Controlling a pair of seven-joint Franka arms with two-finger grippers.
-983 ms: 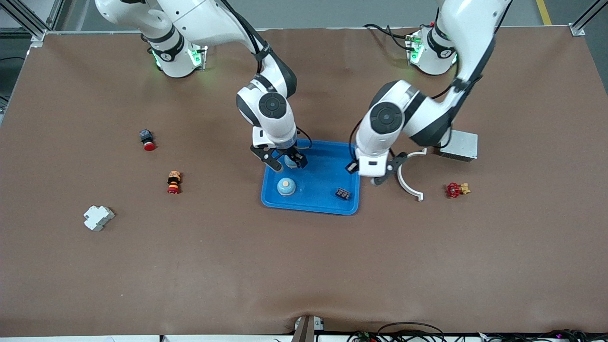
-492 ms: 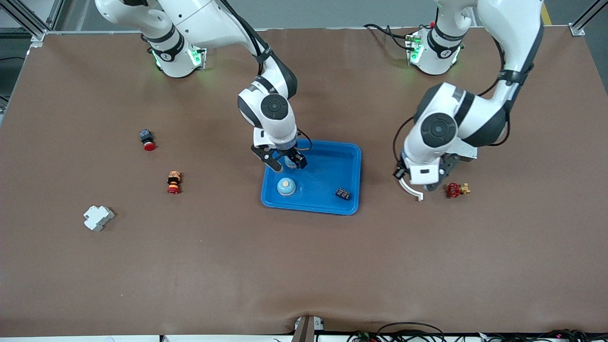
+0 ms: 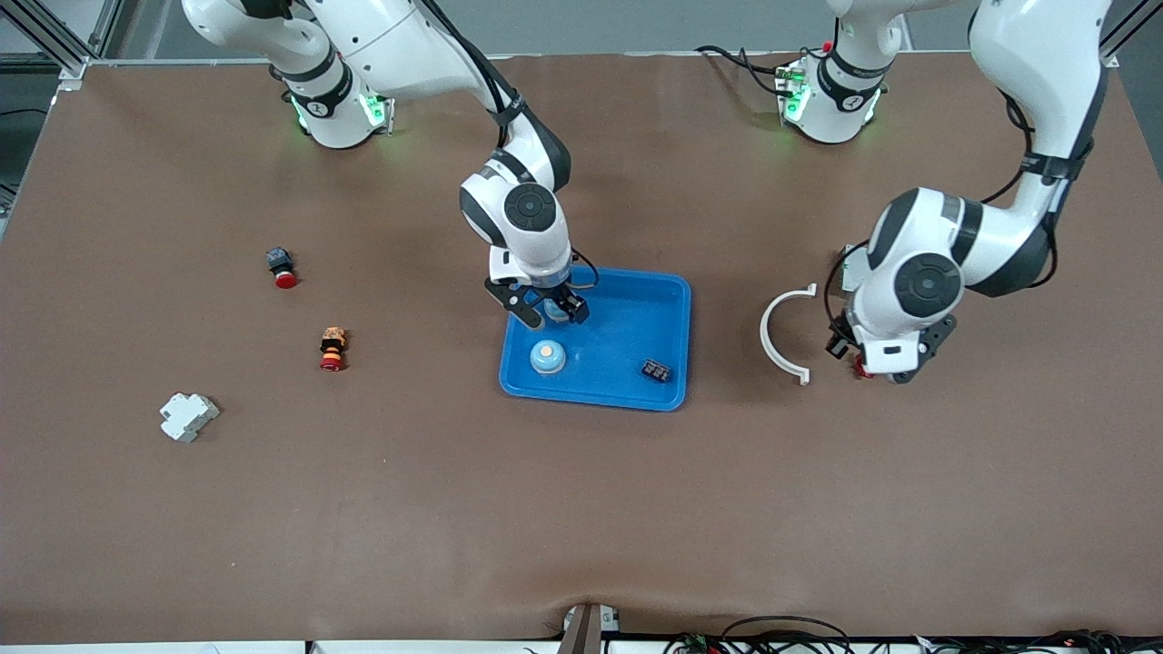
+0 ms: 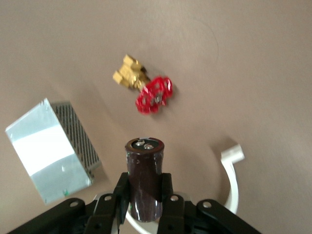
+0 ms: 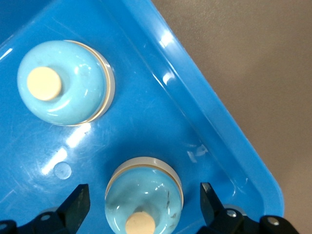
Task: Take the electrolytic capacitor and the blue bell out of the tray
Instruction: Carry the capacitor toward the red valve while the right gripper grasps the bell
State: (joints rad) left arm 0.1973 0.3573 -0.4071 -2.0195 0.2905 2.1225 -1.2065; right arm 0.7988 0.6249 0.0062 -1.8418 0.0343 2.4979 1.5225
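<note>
My left gripper is shut on a dark brown capacitor, held upright in the air. In the front view this gripper hangs over the table by the red valve, away from the blue tray. My right gripper is open, low in the tray, its fingers on either side of a light-blue bell without touching it. A second light-blue bell stands in the tray too, nearer to the front camera. The right gripper shows over the tray.
A small black part lies in the tray. A white curved piece, the red valve and a silver box lie toward the left arm's end. Two red push buttons and a white block lie toward the right arm's end.
My left arm has swung away from the tray's edge toward its own end of the table, to over the red valve. The right gripper has stayed put around the bell.
</note>
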